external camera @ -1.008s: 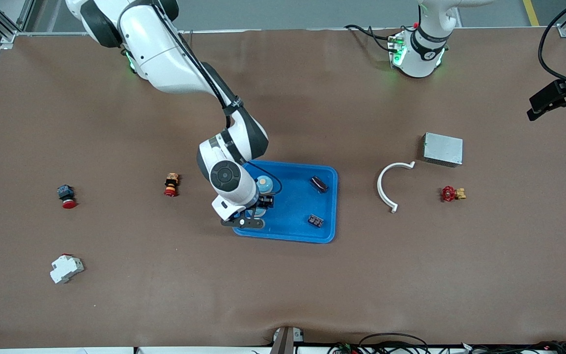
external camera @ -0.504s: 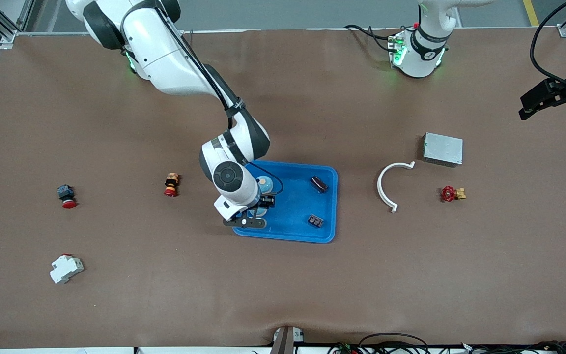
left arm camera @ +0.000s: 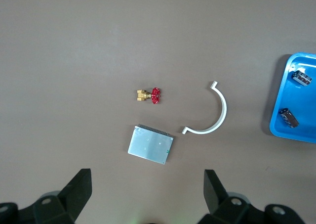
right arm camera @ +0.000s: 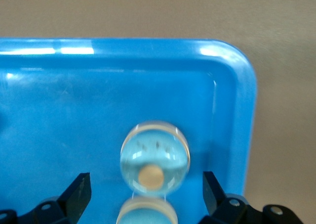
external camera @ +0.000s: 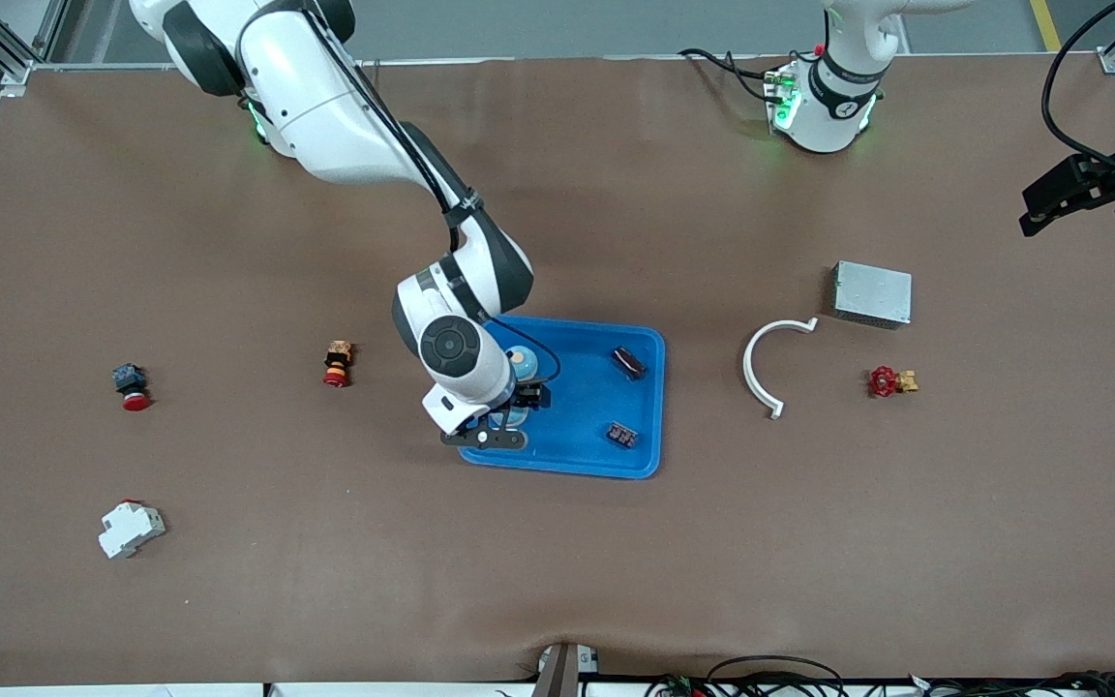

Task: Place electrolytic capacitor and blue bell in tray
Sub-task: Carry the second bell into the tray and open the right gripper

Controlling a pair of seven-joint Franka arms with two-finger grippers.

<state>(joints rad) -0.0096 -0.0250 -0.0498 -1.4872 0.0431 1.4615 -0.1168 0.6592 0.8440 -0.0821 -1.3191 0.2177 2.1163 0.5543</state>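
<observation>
Front view shows a matte brown desk (external camera: 557, 561) with a shallow glossy blue tray (external camera: 577, 450), rounded at the corners and raised at the rim, lying near the middle. Right gripper (external camera: 497, 418) hangs low over the tray's corner toward the right arm's end, and in the right wrist view its dark fingers (right arm camera: 79, 193) stand wide apart on either side of the bell (right arm camera: 155, 157), touching nothing. That bell is a smooth, shiny pale-blue dome with a small tan button at its crown, resting on the tray floor close to the rounded corner and beside a second blue bell. Two small dark ribbed capacitors also lie in the tray toward the left arm's end: one capacitor (external camera: 628, 362) by the rim farther from the front camera, the other (external camera: 622, 435) near the nearer rim.

Left gripper (left arm camera: 148, 197) waits high over the desk edge at the left arm's end, its black fingers spread open and empty. Under it the left wrist view takes in a flat grey metal box (left arm camera: 150, 148), a thin white half-ring (left arm camera: 217, 117) and a brass valve (left arm camera: 149, 94) with a red handwheel, all well apart from the tray.

Toward the right arm's end sit an orange and red button (external camera: 337, 362), a dark button (external camera: 130, 384) with a red cap, and a blocky white breaker (external camera: 131, 529) closest to the front edge
</observation>
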